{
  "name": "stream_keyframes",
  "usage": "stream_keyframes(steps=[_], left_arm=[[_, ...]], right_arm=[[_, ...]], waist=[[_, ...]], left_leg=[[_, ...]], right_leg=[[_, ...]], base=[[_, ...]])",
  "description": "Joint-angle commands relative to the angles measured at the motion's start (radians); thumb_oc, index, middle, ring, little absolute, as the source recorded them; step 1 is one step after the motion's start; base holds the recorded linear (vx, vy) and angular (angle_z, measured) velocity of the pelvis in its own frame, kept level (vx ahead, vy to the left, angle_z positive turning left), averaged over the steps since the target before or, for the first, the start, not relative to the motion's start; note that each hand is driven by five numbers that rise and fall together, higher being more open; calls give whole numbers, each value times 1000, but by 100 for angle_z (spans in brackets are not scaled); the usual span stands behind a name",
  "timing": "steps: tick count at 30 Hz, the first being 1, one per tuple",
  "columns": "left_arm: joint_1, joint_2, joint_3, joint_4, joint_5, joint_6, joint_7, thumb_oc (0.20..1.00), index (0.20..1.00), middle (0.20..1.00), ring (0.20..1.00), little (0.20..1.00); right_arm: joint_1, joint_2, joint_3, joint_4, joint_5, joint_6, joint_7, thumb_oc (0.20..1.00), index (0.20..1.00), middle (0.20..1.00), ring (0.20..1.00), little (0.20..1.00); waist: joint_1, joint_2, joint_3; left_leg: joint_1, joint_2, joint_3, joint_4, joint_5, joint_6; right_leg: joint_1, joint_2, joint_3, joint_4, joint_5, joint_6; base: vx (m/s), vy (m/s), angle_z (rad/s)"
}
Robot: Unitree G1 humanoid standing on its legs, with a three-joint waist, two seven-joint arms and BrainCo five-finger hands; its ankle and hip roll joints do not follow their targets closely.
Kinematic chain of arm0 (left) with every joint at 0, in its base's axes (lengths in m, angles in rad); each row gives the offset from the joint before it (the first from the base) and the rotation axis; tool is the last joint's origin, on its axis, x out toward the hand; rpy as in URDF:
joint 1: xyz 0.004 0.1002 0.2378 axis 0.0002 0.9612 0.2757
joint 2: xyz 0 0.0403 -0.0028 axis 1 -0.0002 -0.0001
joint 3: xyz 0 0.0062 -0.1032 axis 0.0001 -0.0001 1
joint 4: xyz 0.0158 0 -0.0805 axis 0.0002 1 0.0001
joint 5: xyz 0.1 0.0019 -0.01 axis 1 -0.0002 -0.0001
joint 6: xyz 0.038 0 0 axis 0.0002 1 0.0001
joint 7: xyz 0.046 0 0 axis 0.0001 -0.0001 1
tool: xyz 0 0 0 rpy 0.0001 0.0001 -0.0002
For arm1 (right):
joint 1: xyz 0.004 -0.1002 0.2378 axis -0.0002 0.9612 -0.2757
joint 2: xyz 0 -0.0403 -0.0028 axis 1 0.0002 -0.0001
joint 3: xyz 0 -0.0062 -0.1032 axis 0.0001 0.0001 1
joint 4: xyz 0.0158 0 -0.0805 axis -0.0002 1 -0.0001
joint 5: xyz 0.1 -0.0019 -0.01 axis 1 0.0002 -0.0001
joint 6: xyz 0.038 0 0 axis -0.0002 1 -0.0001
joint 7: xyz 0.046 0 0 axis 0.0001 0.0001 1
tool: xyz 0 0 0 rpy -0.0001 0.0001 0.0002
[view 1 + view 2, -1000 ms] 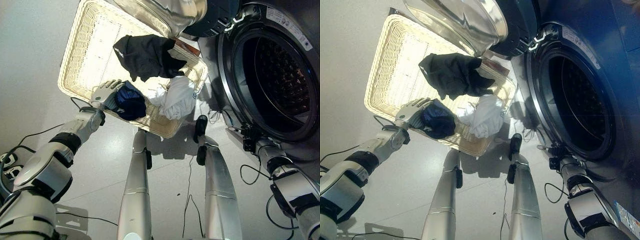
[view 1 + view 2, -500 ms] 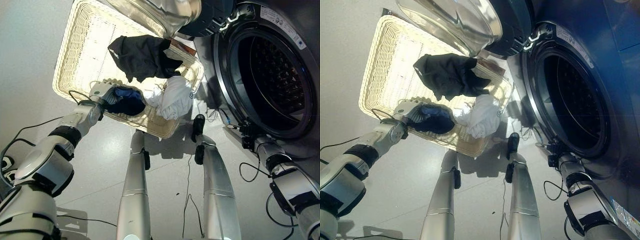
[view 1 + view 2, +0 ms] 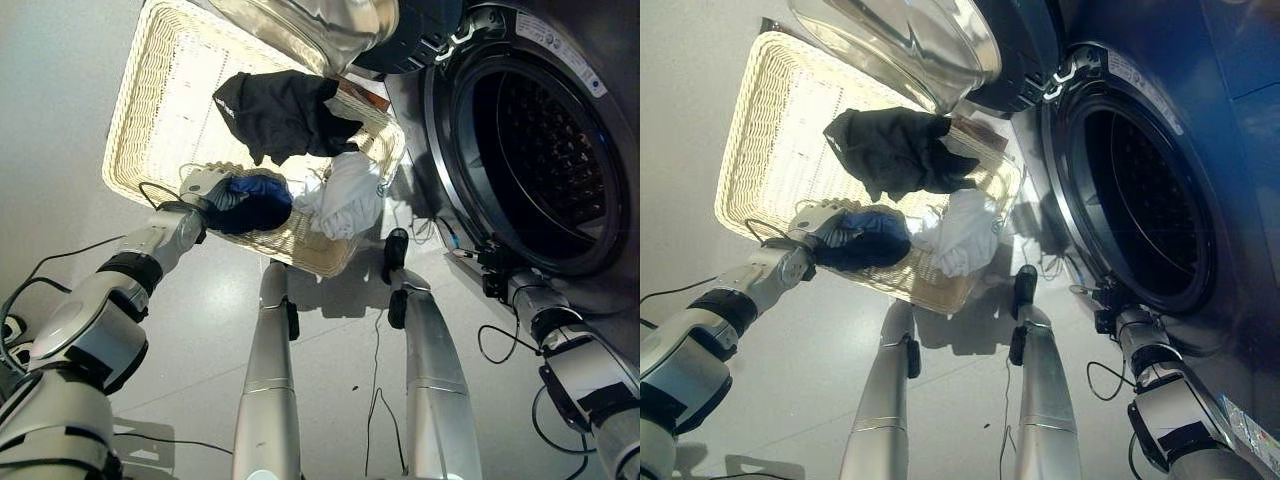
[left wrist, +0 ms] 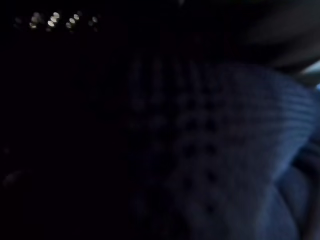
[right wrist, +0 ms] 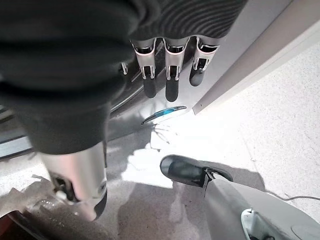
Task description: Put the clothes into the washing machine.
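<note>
A pale wicker basket [image 3: 160, 90] lies on the floor left of the washing machine, whose drum [image 3: 545, 140] gapes open. In the basket's near corner my left hand [image 3: 203, 187] is curled into a bunched dark blue garment [image 3: 252, 202]. The left wrist view shows that blue knit cloth [image 4: 235, 150] pressed up close. A black garment [image 3: 285, 112] lies inside the basket, and a white garment [image 3: 350, 195] lies beside the blue one. My right hand [image 3: 497, 273] hangs low at the machine's front, fingers [image 5: 172, 75] straight and holding nothing.
The machine's round glass door [image 3: 320, 25] stands swung open above the basket's far end. Grey floor [image 3: 60, 120] stretches to the left of the basket and in front of the machine.
My left hand went from lying open on the blue garment to curling into it. The garment has bunched up. The right hand has stayed put.
</note>
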Motion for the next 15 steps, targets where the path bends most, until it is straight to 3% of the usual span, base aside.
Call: stream_keyframes(steps=[1,2,5,6,8,10,15], left_arm=[[0,-10,24,24,-84,9,0,200,200,200,200,200],[15,-14,63,2,-233,12,34,200,200,200,200,200],[49,-21,169,-38,-428,-45,115,200,200,200,200,200],[69,-23,230,-63,-455,-82,147,200,200,200,200,200],[114,-23,306,-117,-516,-138,197,200,200,200,200,200],[159,-31,366,-181,-533,-163,227,200,200,200,200,200],[252,-73,501,-318,-532,-305,300,200,200,200,200,200]], right_arm=[[31,-38,7,-10,27,-3,-18,1000,1000,1000,1000,1000],[34,-40,5,-15,49,-30,-13,1000,1000,1000,1000,1000],[57,-38,-17,-44,138,-130,13,1000,1000,1000,1000,1000],[74,-30,-38,-74,173,-193,23,1000,1000,1000,1000,1000],[110,-13,-67,-161,215,-253,22,1000,1000,1000,1000,1000],[138,0,-89,-255,240,-285,11,1000,1000,1000,1000,1000],[202,48,-110,-541,305,-362,-13,1000,1000,1000,1000,1000]], waist=[[34,-39,-15],[36,-38,-15],[40,-40,-15],[43,-42,-15],[44,-45,-15],[48,-48,-15],[53,-60,-15]], left_leg=[[-12,-70,72,129,-118,68],[-7,-70,72,124,-116,68],[2,-69,70,122,-119,71],[7,-71,68,120,-122,71],[10,-74,64,122,-126,70],[12,-76,61,120,-128,69],[19,-81,53,117,-133,69]], right_leg=[[48,69,-4,-245,223,48],[51,70,-3,-246,223,48],[59,72,-5,-242,214,47],[66,72,-8,-241,208,46],[68,71,-9,-240,205,45],[71,71,-12,-239,203,46],[73,65,-24,-225,190,44]], base=[[0,0,0],[0,0,0],[-4,-11,0],[-12,-35,1],[-18,-38,2],[-19,-32,1],[-8,-13,0]])
